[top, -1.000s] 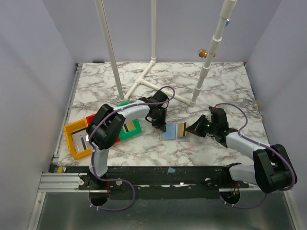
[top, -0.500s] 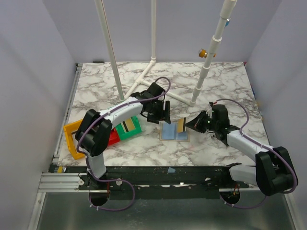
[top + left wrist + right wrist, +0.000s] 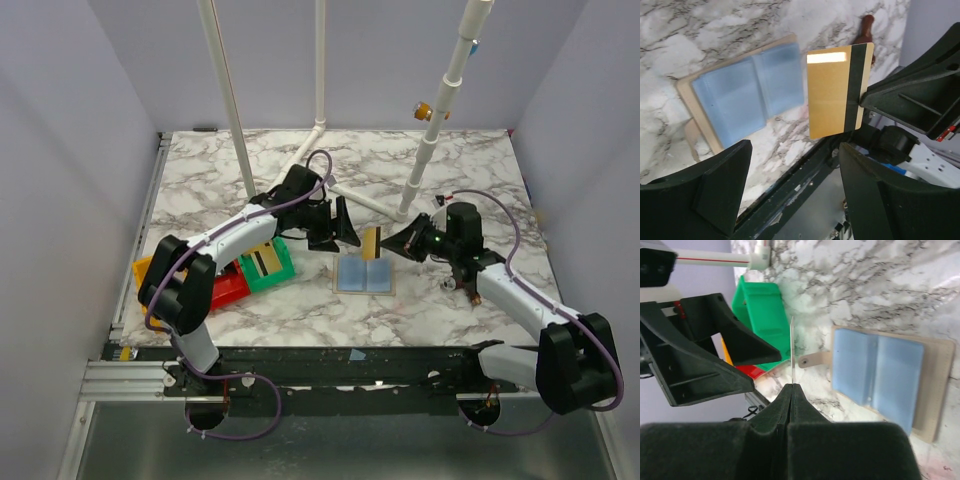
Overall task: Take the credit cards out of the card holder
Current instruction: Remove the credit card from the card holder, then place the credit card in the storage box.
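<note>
The card holder [image 3: 365,277] lies open on the marble, its two pale blue pockets up; it also shows in the left wrist view [image 3: 747,95] and the right wrist view [image 3: 885,375]. My right gripper [image 3: 386,245] is shut on the edge of a gold credit card [image 3: 372,243] with a black stripe [image 3: 837,90], held upright above the holder's far edge. That card is edge-on in the right wrist view [image 3: 791,347], pinched at the fingertips [image 3: 791,390]. My left gripper [image 3: 347,229] hangs open just left of the card, facing it, with nothing between its fingers [image 3: 715,190].
A green bin [image 3: 265,265] with a striped card in it, a red bin [image 3: 222,288] and a yellow bin [image 3: 143,270] stand left of the holder, under the left arm. White pipe stands [image 3: 325,185] rise behind. The table's near edge rail [image 3: 350,355] runs below.
My left gripper opened and drew up and back from the holder. My right gripper lifted the gold card off the holder and carried it up.
</note>
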{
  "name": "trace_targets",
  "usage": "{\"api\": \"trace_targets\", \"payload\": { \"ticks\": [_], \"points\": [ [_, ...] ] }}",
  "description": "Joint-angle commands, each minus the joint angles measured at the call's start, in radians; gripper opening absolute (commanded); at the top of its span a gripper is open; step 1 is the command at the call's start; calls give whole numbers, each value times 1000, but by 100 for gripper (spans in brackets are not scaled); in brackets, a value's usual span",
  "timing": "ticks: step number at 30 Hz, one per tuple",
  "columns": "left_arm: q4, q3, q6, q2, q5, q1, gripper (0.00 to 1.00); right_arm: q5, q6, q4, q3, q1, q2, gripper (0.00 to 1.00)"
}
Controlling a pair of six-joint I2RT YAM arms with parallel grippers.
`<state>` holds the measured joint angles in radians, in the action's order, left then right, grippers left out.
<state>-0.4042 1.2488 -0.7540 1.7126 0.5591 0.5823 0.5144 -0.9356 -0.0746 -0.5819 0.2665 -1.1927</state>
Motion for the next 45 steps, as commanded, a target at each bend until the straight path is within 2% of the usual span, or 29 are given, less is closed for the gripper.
{"api": "trace_targets", "payload": {
  "ticks": [1, 10, 17, 21, 26, 32, 35, 37, 40, 41, 43, 45],
  "points": [
    [116, -15, -65, -59, 157, -16, 72, 80, -40, -11, -52, -7, 22, 1],
    [237, -46, -155, -84, 267, -31, 72, 178, -128, -94, -96, -6, 9, 1],
    [305, -66, -206, -98, 302, -34, 70, 215, -175, -138, -108, -6, 13, 1],
    [333, -70, -228, -102, 319, -35, 63, 230, -188, -152, -110, -6, 11, 1],
    [377, -77, -257, -90, 348, -35, 42, 240, -200, -169, -101, -6, 7, 1],
    [400, -87, -281, -88, 365, -35, 2, 242, -195, -169, -96, -6, 4, 1],
    [400, -88, -280, -91, 364, -35, 0, 237, -186, -158, -96, -6, 4, 2],
    [399, -90, -280, -93, 363, -35, 0, 232, -177, -145, -98, -7, 6, 19],
    [399, -92, -277, -94, 360, -35, 0, 196, -151, -99, -104, -6, 21, 70],
    [399, -92, -274, -97, 357, -35, 0, 178, -136, -71, -112, -6, 25, 83],
    [381, -92, -259, -102, 344, -35, 0, 136, -102, -9, -129, -6, 35, 96],
    [343, -89, -230, -110, 323, -35, 0, 93, -67, 51, -144, -6, 40, 100]
  ]
}}
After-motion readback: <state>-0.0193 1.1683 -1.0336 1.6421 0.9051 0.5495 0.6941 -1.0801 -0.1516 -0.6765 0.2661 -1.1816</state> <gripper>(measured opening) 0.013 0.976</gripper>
